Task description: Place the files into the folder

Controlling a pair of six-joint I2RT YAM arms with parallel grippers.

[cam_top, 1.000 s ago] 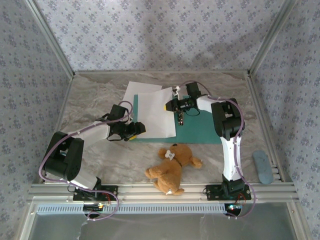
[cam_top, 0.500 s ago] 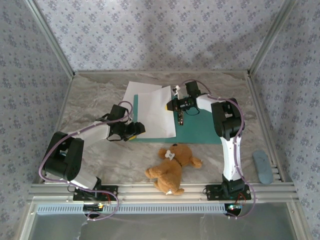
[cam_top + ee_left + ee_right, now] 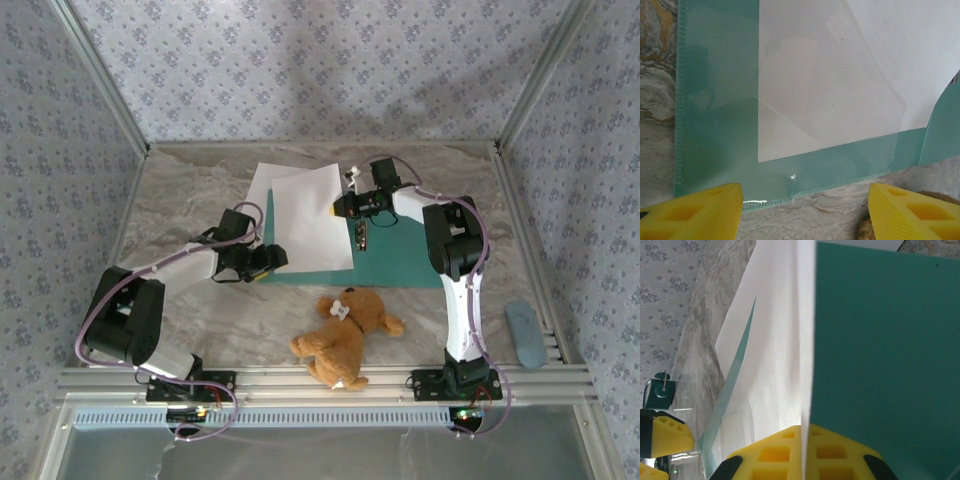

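One file lies across the open folder's (image 3: 400,255) left half, the other partly under it.

1. Top external: fixed high above and behind the arm bases, facing down and forward; distant, takes in the whole grey marbled tabletop (image 3: 180,200)
2. Left wrist: very near, low, facing a corner of the thin teal-green card folder (image 3: 715,150) and the plain white paper sheets (image 3: 850,65)
3. Right wrist: very near, sighting along a sheet's edge, folder surface to its right
4. Shared by all three: folder and sheets
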